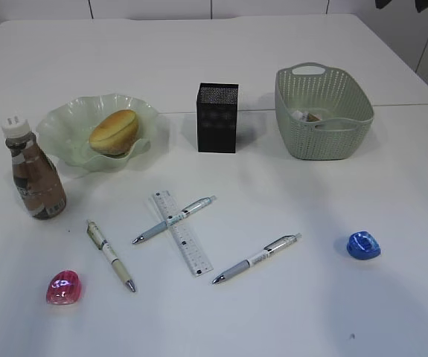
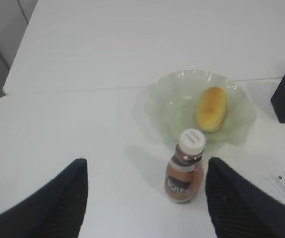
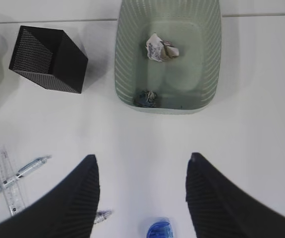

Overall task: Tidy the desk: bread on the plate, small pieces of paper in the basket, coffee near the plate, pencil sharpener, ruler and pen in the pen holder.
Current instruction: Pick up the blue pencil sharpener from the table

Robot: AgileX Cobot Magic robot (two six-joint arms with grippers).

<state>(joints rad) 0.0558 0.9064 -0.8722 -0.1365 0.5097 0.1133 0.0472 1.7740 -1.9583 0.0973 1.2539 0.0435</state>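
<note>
Far left on the desk: coffee bottle upright, just beside the plate, w/ the bread lying in the plate. Pink sharpener near front-left. Mid: three pens; one lies alone, one crosses over the ruler, one further right. Pen holder upright behind them. Basket at right w/ paper scraps inside. Blue sharpener front-right. Left gripper hangs above the coffee, jaws apart, nothing held. Right gripper also spread wide, empty, above the blue sharpener.
</note>
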